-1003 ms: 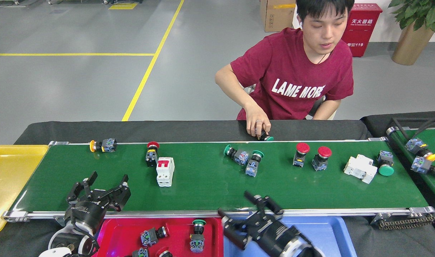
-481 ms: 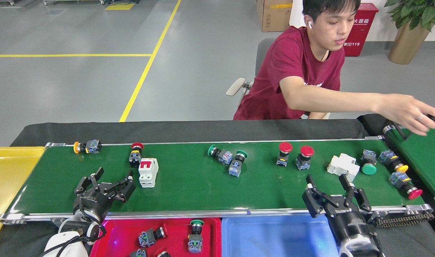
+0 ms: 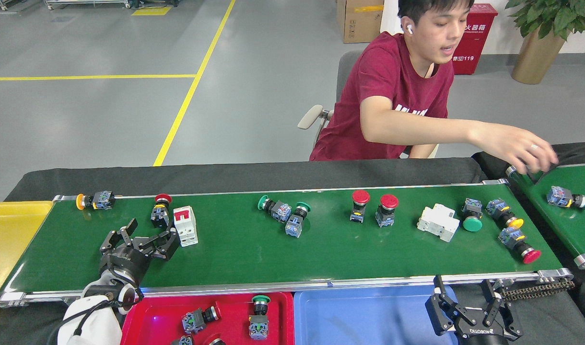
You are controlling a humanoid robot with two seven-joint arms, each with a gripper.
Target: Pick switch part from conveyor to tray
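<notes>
Over the last second my left claw had crept, fingers spread, toward the white breaker drifting left on the conveyor, right claw had retreated spread beside the blue tray, so grasp looked imminent.

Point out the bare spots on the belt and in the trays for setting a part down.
The blue tray is empty. On the conveyor, the near strip is bare from the left gripper rightward. It is crowded along the far rail, most at the right end. The red tray holds several switches.
</notes>
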